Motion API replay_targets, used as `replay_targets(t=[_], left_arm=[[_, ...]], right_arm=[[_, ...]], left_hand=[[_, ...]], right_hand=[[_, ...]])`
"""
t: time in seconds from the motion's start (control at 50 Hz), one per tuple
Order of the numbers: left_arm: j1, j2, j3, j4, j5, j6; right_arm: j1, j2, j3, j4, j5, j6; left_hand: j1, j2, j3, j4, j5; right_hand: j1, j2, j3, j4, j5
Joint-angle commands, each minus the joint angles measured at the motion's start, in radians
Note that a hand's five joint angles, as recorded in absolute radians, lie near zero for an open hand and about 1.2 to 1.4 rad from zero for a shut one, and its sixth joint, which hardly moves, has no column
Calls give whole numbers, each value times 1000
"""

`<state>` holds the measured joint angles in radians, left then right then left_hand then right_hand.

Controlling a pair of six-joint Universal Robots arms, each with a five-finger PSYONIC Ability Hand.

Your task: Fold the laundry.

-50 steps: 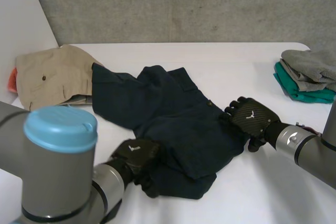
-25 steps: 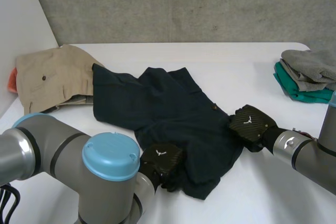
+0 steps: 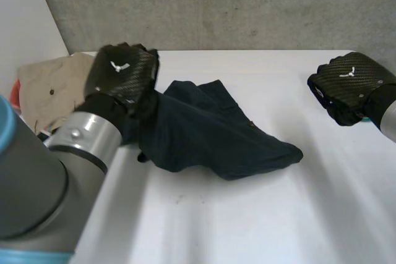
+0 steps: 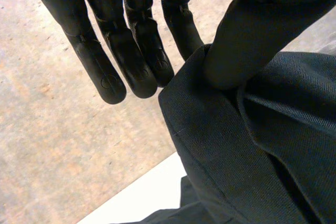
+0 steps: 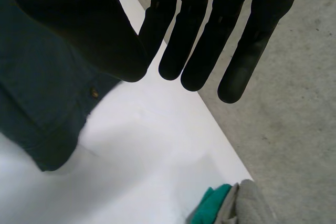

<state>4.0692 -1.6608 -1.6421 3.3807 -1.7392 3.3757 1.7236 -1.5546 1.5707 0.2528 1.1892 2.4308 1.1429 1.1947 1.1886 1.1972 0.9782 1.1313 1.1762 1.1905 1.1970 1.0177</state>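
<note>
A khaki garment (image 3: 46, 88) lies behind the left hand (image 3: 120, 75), which is raised and pinches an edge of the navy shorts (image 3: 210, 134). They trail onto the white table (image 3: 247, 214). Folded grey and green clothes (image 5: 236, 208) sit near the right hand (image 3: 346, 85), which hovers with straight fingers, empty.

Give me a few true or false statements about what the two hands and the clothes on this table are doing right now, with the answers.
1. The left hand pinches an edge of the dark blue garment. True.
2. The right hand grips the dark blue garment too. False: its fingers are straight, hold nothing, and the hand is apart from the cloth.
3. A beige garment lies at the left side of the table. True.
4. The dark blue garment lies spread flat. False: the left hand holds one edge lifted, and the rest is bunched on the table.
</note>
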Motion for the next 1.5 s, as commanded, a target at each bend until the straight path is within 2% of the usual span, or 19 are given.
replay_targets(t=[0.02, 0.04, 0.08, 0.12, 0.24, 0.3, 0.38, 0.5, 0.62, 0.66, 0.7, 0.72, 0.76, 0.88, 0.96, 1.04, 1.18, 1.32, 1.5], left_arm=[[129, -155, -1, -3, 141, -3], [131, -181, 4, -3, 148, -3], [132, -224, 11, -3, 152, -1], [164, -266, 22, 2, 152, -4], [217, -275, 34, 3, 155, -4], [220, -275, 53, 6, 155, -6], [221, -280, 71, 6, 156, -10], [218, -304, 79, 5, 156, -13], [209, -304, 68, 0, 158, -15], [208, -303, 59, 0, 158, -15], [208, -290, 45, -1, 158, -15], [206, -287, 39, -1, 158, -15], [206, -258, 19, -3, 158, -10], [189, -30, -82, -98, 162, -15], [174, 114, -151, -148, 176, -16], [160, 171, -224, -187, 184, -24], [97, 161, -318, -244, 173, -27], [69, 46, -358, -241, 173, -30], [68, -118, -328, -121, 176, -30]], right_arm=[[119, 135, -35, 16, 61, 54], [146, 209, -52, 16, 96, 54], [160, 267, -55, 11, 125, 54], [168, 313, -41, 2, 151, 66], [169, 311, 61, -96, 151, 141], [166, 312, 92, -122, 145, 198], [172, 317, 130, -155, 132, 261], [188, 363, 166, -374, 147, 266], [192, 427, 154, -489, 158, 263], [192, 449, 147, -507, 155, 261], [194, 465, 141, -512, 150, 260], [194, 482, 131, -520, 147, 252], [195, 490, 118, -524, 151, 243], [199, 478, 115, -518, 155, 240], [195, 470, 117, -511, 158, 258], [197, 446, 121, -509, 159, 258], [203, 436, 126, -483, 176, 258], [209, 438, 126, -477, 187, 258], [212, 436, 137, -474, 188, 258]], left_hand=[[253, 202, 208, 199, 244], [253, 202, 208, 199, 244], [253, 202, 208, 199, 244], [253, 202, 208, 199, 244], [253, 202, 208, 199, 244], [253, 202, 208, 199, 244], [253, 202, 208, 199, 244], [253, 202, 208, 199, 244], [253, 202, 208, 199, 244], [253, 202, 208, 199, 244], [137, 85, 91, 83, 127], [67, 15, 21, 12, 57], [-209, -261, -255, -263, -219], [-538, -590, -584, -593, -548], [-597, -649, -643, -652, -607], [-601, -652, -646, -655, -610], [-522, -573, -567, -576, -531], [-436, -488, -482, -490, -446], [-495, -547, -541, -549, -505]], right_hand=[[265, 220, 206, 199, 204], [-51, -96, -110, -117, -112], [-373, -418, -432, -438, -434], [-491, -536, -550, -557, -552], [-784, -829, -844, -850, -845], [-797, -842, -856, -862, -858], [-770, -815, -830, -836, -831], [-750, -795, -809, -816, -811], [-650, -695, -709, -716, -711], [-504, -549, -563, -570, -565], [-351, -396, -411, -417, -412], [-48, -93, -108, -114, -109], [263, 218, 204, 198, 202], [265, 220, 206, 199, 204], [265, 220, 206, 199, 204], [265, 220, 206, 199, 204], [265, 220, 206, 199, 204], [265, 220, 206, 199, 204], [265, 220, 206, 199, 204]])
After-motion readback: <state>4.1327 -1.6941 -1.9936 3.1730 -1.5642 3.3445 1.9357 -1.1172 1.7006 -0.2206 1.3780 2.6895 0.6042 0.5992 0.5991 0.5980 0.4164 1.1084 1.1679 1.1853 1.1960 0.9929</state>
